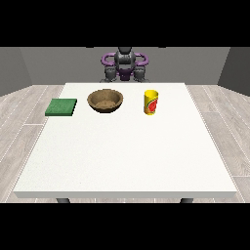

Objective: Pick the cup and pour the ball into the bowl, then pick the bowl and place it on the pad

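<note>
A yellow cup (151, 102) with a red mark stands upright on the white table (127, 151), right of centre at the far side. I cannot see the ball; the cup's inside is hidden. Left of the cup sits a brown wooden bowl (105, 100), which looks empty. A flat green pad (61, 107) lies further left, near the table's left edge. Both hands are out of view, well away from every object.
The robot's torso (125, 62) stands behind the table's far edge. Grey wood flooring surrounds the table. Cup, bowl and pad lie in a row along the far third of the table.
</note>
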Controlling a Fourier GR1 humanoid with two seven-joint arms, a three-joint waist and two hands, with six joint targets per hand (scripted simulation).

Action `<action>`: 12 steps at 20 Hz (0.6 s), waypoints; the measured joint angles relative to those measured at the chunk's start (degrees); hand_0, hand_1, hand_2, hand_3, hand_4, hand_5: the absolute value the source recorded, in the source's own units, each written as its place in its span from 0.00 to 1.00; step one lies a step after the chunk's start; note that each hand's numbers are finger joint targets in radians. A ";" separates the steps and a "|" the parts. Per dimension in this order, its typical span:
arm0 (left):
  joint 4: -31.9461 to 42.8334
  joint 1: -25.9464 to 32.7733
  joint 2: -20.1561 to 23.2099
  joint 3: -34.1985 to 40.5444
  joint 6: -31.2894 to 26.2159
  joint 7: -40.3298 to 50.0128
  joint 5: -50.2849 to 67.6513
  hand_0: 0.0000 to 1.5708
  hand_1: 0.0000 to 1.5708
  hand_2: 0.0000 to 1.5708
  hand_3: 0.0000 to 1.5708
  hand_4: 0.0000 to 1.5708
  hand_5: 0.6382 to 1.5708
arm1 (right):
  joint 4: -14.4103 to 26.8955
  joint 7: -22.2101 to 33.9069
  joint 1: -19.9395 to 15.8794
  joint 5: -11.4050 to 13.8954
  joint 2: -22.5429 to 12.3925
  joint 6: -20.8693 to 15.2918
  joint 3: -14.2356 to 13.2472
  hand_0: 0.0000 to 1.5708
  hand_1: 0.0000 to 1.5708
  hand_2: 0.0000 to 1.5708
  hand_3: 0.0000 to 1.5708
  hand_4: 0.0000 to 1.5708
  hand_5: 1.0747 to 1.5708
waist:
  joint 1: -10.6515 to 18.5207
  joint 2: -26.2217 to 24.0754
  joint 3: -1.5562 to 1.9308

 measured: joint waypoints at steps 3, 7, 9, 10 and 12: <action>-3.83 -0.06 -2.45 -0.46 0.53 6.29 4.85 0.00 0.00 0.00 0.00 0.00 0.97 | -1.42 6.68 -1.22 -0.55 1.08 -6.55 4.83 0.00 0.00 0.00 0.00 0.43 1.00 | 2.62 -4.60 0.10; -6.97 2.03 -3.53 -1.15 0.68 10.91 8.36 0.00 0.00 0.00 0.00 0.00 0.96 | -3.37 12.87 -0.74 -0.27 1.73 -17.73 15.16 0.00 0.00 0.00 0.00 0.33 1.00 | 2.96 -6.38 0.19; -8.45 2.36 -3.39 -1.53 0.11 11.14 8.79 0.00 0.00 0.00 0.00 0.00 0.95 | -4.53 16.10 -3.73 1.53 1.89 -21.60 18.47 0.00 0.00 0.00 0.00 0.23 1.00 | 2.27 -4.73 0.21; -8.26 1.16 -3.28 -1.06 0.09 10.35 8.72 0.00 0.00 0.00 0.00 0.00 0.94 | -4.53 16.65 -6.13 2.49 1.94 -22.62 19.45 0.00 0.00 0.00 0.00 0.19 1.00 | 1.64 -2.58 0.22; -7.61 -1.92 -3.32 -1.03 0.38 8.24 7.31 0.00 0.00 0.00 0.00 0.00 0.93 | -4.09 16.82 -10.18 4.08 2.01 -23.14 20.09 0.00 0.00 0.00 0.00 0.08 1.00 | 0.53 2.04 0.22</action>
